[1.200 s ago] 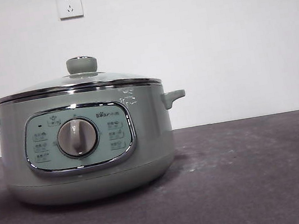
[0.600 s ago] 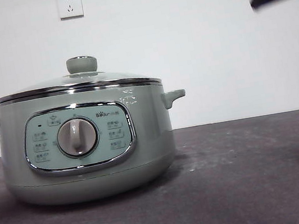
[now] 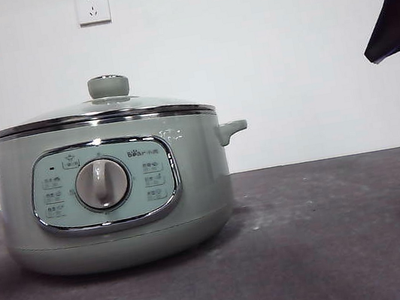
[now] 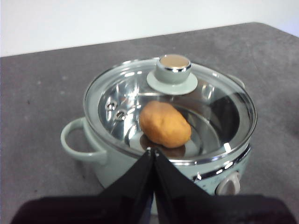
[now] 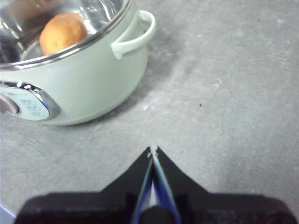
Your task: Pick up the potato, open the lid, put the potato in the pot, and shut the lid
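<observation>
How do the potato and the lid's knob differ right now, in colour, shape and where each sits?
The potato is orange-brown and matte; the lid's knob is sage green with a shiny metal top. The potato is an oval lying on its side; the knob is a short round stub standing upright. The potato rests inside the pot under the glass; the knob sits outside on top of the lid. Neither is held by any gripper.
</observation>
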Motion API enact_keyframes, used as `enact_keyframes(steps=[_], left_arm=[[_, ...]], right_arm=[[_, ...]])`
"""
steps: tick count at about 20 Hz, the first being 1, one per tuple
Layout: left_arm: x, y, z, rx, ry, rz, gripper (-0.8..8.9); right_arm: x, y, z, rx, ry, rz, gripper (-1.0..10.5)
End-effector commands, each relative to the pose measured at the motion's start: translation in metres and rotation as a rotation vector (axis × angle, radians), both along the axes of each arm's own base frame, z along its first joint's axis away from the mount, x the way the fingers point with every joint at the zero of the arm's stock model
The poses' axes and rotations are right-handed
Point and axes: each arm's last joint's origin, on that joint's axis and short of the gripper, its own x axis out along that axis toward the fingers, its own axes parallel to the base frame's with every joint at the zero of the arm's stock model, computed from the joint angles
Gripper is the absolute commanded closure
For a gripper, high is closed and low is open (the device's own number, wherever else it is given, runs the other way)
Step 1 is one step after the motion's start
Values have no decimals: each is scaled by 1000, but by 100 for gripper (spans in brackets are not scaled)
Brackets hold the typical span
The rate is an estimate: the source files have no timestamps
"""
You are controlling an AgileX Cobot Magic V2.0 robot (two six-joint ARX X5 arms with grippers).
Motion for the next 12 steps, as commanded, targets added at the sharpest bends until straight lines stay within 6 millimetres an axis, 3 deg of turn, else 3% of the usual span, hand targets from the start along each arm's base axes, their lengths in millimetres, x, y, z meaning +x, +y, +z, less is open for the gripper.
enact_keyframes(steps=[1,7,12], left_arm=[[0,0,-2,1,18,2,816],[0,8,0,81,-44,40,816],[3,27,-11,61,-134,239,816]], right_arm=[[0,0,-2,4,7,-7,946],[0,0,-2,4,7,-7,946],[0,0,-2,4,7,-7,946]])
